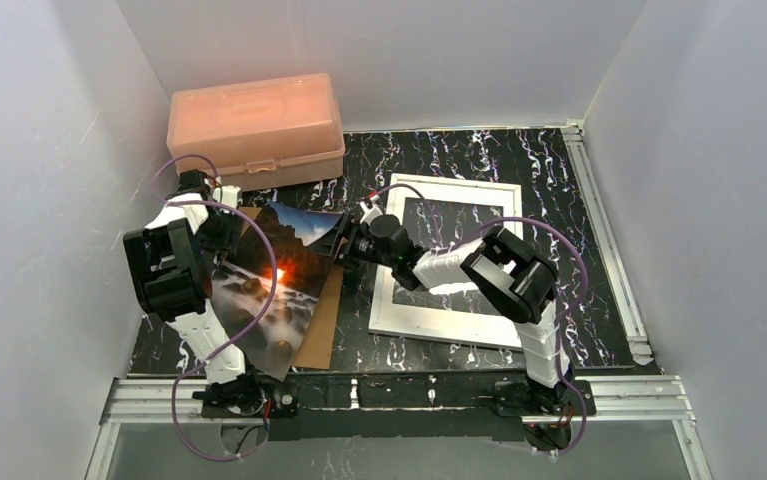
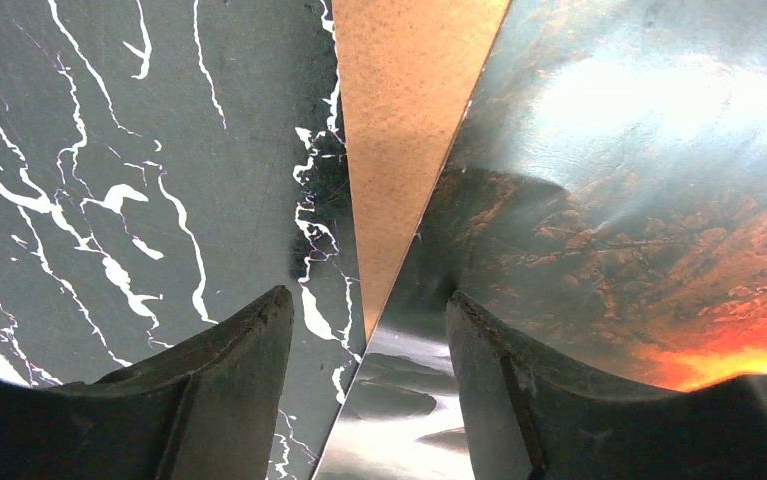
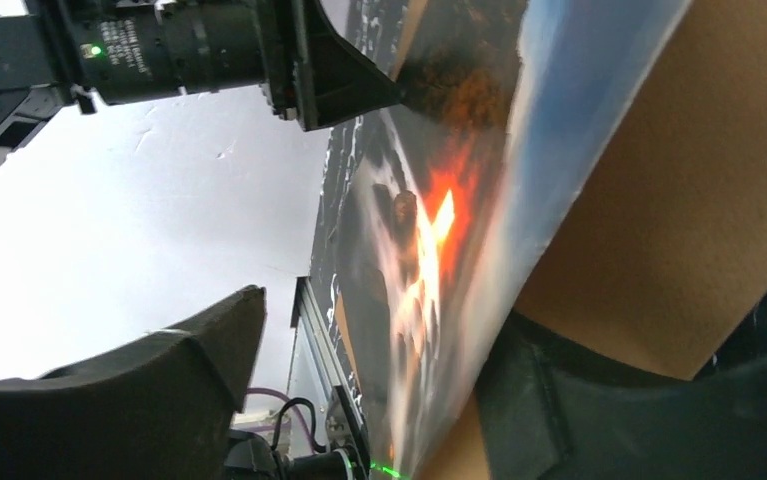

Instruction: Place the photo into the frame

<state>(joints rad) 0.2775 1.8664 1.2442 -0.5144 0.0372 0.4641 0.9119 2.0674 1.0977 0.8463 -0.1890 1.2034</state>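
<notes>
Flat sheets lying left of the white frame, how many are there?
2. The photo lies left of the frame, its right edge curled up; the brown cardboard board lies beneath it, mostly covered. More underneath would be hidden.

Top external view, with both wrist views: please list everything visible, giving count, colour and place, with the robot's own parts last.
photo: one, sunset seascape print, left half of the table, partly lifted and curved
cardboard backing board: one, brown, under the photo
frame: one, white, flat on the table right of the photo
plastic box: one, salmon-pink, far left corner
table: one, black with white veining
left gripper: one, black fingers apart, astride the photo's edge
right gripper: one, black fingers apart, photo's right edge between them
arms: two, white and black, bases at the near edge
</notes>
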